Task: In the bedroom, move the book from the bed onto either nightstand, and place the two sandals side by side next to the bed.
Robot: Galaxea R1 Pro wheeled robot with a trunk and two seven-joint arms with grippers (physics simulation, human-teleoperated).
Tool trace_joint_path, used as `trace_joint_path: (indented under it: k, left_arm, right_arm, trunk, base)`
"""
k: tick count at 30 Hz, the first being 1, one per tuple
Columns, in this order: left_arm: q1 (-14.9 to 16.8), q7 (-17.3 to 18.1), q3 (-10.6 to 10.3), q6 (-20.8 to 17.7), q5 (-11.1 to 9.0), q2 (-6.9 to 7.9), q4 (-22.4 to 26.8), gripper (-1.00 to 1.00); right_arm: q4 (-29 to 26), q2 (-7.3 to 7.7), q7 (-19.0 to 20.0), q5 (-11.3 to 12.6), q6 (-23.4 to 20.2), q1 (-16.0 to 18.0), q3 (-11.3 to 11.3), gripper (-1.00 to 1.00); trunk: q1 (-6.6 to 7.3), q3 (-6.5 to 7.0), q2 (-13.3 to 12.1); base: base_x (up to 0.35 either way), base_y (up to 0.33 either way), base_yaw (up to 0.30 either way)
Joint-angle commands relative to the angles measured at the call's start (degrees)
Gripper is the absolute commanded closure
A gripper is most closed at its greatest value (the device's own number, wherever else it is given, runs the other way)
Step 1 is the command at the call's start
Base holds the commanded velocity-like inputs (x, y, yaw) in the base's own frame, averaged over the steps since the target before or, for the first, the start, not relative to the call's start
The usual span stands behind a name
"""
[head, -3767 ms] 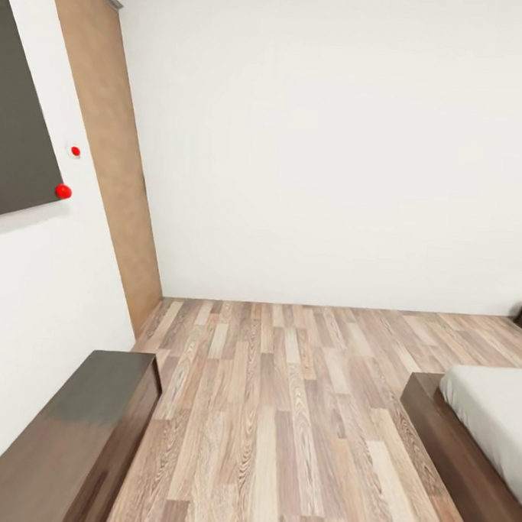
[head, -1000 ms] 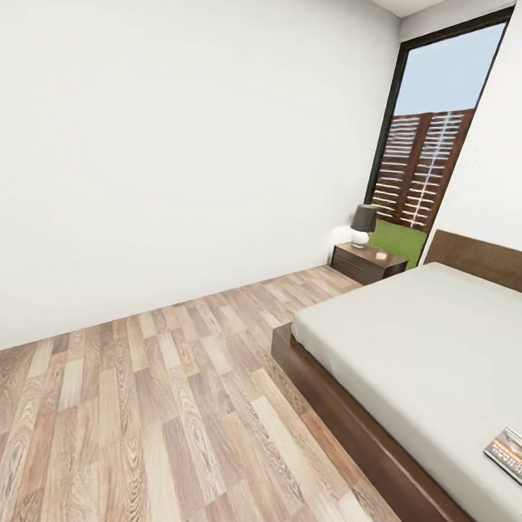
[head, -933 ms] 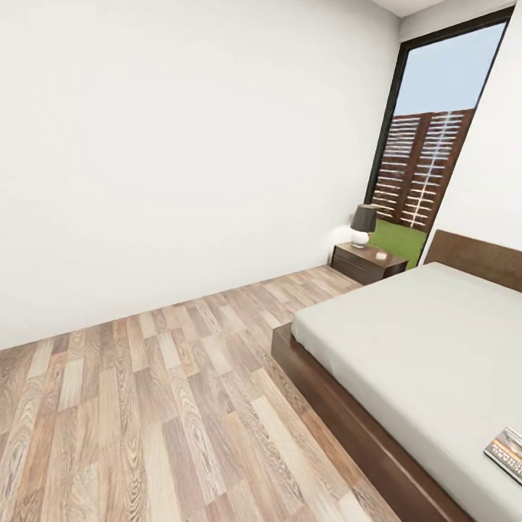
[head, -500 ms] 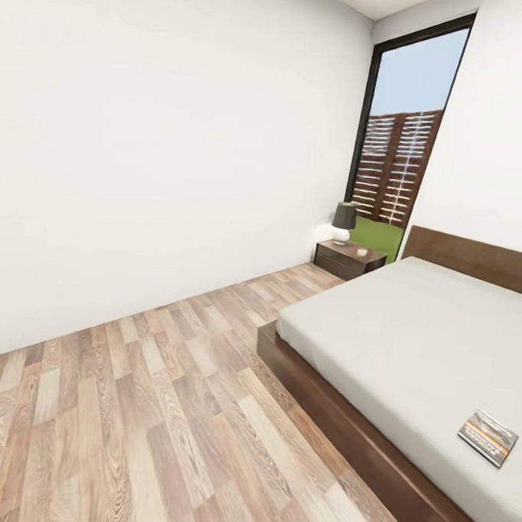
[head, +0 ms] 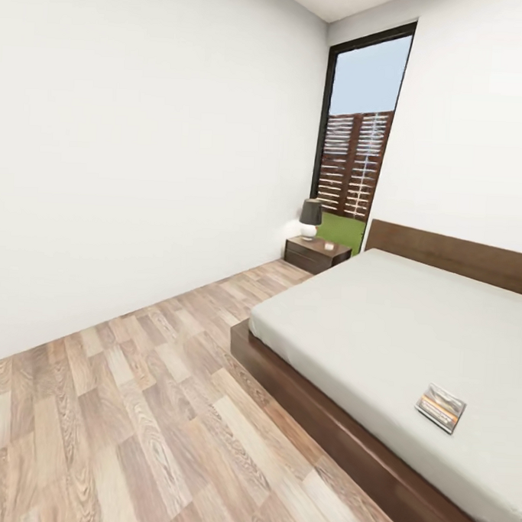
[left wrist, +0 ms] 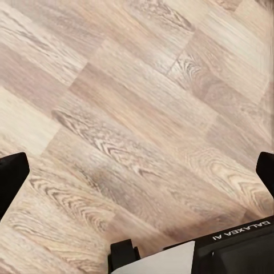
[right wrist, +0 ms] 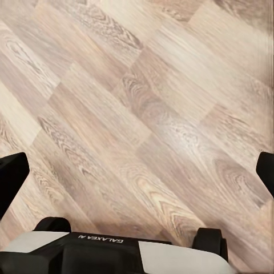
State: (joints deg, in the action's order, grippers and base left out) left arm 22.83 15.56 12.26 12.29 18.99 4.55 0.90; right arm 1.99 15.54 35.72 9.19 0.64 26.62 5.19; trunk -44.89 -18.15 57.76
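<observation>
View swung right; orange-banded book point(head: 441, 407) on bed point(head: 380, 328).

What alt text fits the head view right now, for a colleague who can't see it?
A small book lies on the grey mattress of a low dark-framed bed at right. Beyond it, a nightstand with a lamp stands by a tall window, across wood-plank floor.

The bed point(head: 336, 441) runs off the right and lower right edges of the head view, hiding its far side and part of its foot. The book point(head: 440, 407) is too small for its lettering to be read. Both wrist views crop each gripper's fingertips at the side edges.
</observation>
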Motion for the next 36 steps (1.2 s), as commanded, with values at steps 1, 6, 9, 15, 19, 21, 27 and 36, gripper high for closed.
trace_joint_path:
  k: [1, 6, 9, 15, 19, 21, 27, 36]
  left_arm:
    - [0.03, 0.17, 0.49, 0.21, 0.52, 0.02, -0.02, -1.0]
    - [0.02, 0.17, 0.49, 0.19, 0.52, 0.02, -0.02, -1.0]
    - [-0.02, 0.17, 0.49, 0.19, 0.52, 0.02, -0.02, -1.0]
    - [0.01, 0.17, 0.49, 0.19, 0.52, 0.02, -0.02, -1.0]
    - [-0.01, 0.17, 0.51, 0.19, 0.52, 0.02, -0.02, -1.0]
    - [-0.03, 0.17, 0.5, 0.19, 0.52, 0.02, -0.02, -1.0]
    - [-0.05, 0.17, 0.49, 0.19, 0.52, 0.02, -0.02, -1.0]
    - [-0.06, 0.17, 0.5, 0.19, 0.52, 0.02, -0.02, -1.0]
  right_arm:
    - [0.21, 0.01, 0.23, 0.02, 0.07, 0.1, 0.43, -1.0]
    - [0.21, 0.01, 0.23, 0.0, 0.07, 0.1, 0.42, -1.0]
    - [0.21, 0.01, 0.23, -0.02, 0.07, 0.1, 0.43, -1.0]
    - [0.21, 0.01, 0.23, -0.03, 0.07, 0.1, 0.41, -1.0]
    - [0.22, 0.01, 0.23, 0.0, 0.07, 0.1, 0.43, -1.0]
    - [0.21, 0.01, 0.23, -0.03, 0.07, 0.1, 0.43, -1.0]
    - [0.21, 0.01, 0.23, 0.01, 0.07, 0.1, 0.41, -1.0]
    - [0.21, -1.07, 0.23, 0.05, 0.07, 0.1, 0.43, -1.0]
  trunk:
    - [-0.01, -0.07, 0.05]
    - [-0.01, -0.07, 0.05]
    - [-0.01, -0.07, 0.05]
    - [-0.01, -0.07, 0.05]
    - [-0.01, -0.07, 0.05]
    - [-0.01, -0.07, 0.05]
    - [-0.01, -0.07, 0.05]
    - [-0.01, -0.07, 0.05]
  base:
    - [0.0, 0.0, -0.272]
    - [0.066, 0.003, -0.268]
    - [0.197, 0.049, -0.257]
    - [0.252, 0.132, -0.252]
    - [0.186, 0.144, -0.246]
    - [0.098, 0.095, -0.243]
    - [0.023, 0.023, -0.243]
    - [0.001, 0.001, -0.243]
